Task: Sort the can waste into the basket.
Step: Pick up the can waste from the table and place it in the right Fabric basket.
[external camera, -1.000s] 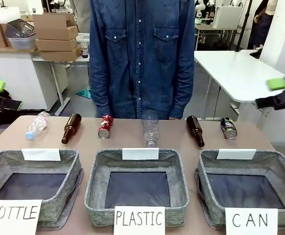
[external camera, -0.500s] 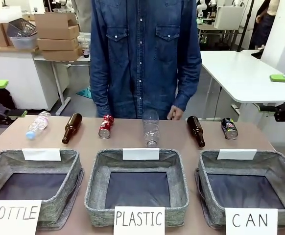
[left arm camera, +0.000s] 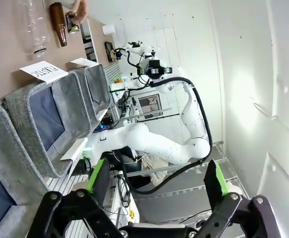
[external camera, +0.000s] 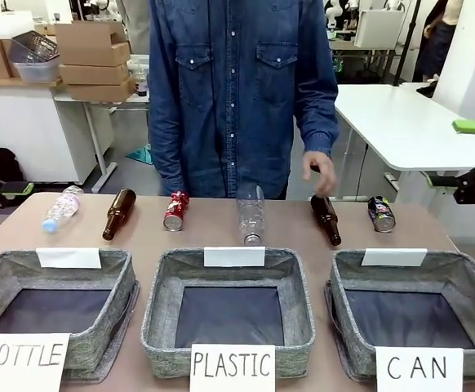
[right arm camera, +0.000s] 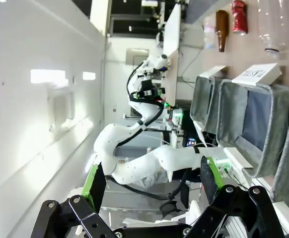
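Denim sleeve (external camera: 317,102) swings forward: the person's hand (external camera: 325,173) now hovers right of centre, near the brown bottle (external camera: 380,214); the red can (external camera: 175,211) lies left of centre on the desk (external camera: 209,230). Lower right, the basket (external camera: 466,273) is empty, nothing sorted yet; left pincer (left arm camera: 157,174) and right pincer (right arm camera: 152,179) gape wide, holding nothing.

Robot's left gripper (left arm camera: 155,171): fingers spread wide, green pads (left arm camera: 97,173) facing each other across gap. Its right gripper (right arm camera: 151,176): likewise, jaws wide apart. In front view both sit at outer edges, one far left, one far right, above table (external camera: 213,237) level, each turned on its side. left arm (right arm camera: 134,168): white, folded in sharp bend, wrist high. right arm (left arm camera: 184,124): also bent, elbow out. person's hand (external camera: 325,173): lifted at far side, fingers loosely curled, pointing down. Other sleeve (external camera: 166,131) straight down by side.
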Robot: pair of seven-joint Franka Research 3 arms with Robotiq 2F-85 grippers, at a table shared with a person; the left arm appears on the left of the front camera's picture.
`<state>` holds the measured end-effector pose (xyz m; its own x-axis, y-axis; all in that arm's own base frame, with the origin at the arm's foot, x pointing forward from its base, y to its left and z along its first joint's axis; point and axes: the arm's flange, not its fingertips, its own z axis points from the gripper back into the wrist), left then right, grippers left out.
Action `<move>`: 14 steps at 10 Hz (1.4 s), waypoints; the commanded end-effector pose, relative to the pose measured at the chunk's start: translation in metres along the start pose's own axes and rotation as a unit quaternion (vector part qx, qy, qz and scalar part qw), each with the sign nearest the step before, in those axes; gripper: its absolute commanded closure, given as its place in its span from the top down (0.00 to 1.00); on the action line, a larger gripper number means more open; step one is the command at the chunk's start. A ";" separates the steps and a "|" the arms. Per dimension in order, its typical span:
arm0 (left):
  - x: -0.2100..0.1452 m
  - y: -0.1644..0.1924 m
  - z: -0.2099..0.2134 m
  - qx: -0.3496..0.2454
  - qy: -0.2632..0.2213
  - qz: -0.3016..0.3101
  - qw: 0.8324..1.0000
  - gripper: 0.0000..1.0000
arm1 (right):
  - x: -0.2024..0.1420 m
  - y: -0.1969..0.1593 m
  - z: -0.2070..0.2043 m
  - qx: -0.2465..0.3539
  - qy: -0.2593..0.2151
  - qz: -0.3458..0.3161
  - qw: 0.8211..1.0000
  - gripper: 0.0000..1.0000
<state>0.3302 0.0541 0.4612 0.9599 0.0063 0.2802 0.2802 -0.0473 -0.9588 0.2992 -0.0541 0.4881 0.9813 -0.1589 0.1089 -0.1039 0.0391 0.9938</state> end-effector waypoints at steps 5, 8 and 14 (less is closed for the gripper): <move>0.001 0.001 -0.004 -0.014 -0.006 -0.013 1.000 1.00 | 0.033 0.016 -0.066 -0.349 -0.058 0.108 0.929 1.00; 0.001 0.001 -0.004 -0.014 -0.006 -0.013 1.000 1.00 | 0.025 0.018 -0.021 -0.277 -0.046 0.065 0.958 1.00; 0.001 0.001 -0.004 -0.014 -0.006 -0.013 1.000 1.00 | -0.031 0.010 0.067 -0.327 -0.158 0.021 0.932 1.00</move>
<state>0.3322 0.0524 0.4592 0.9596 0.0110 0.2810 0.2812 -0.0515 -0.9583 0.2626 -0.1432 0.5124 0.8878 -0.3896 0.2449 0.0484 0.6082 0.7923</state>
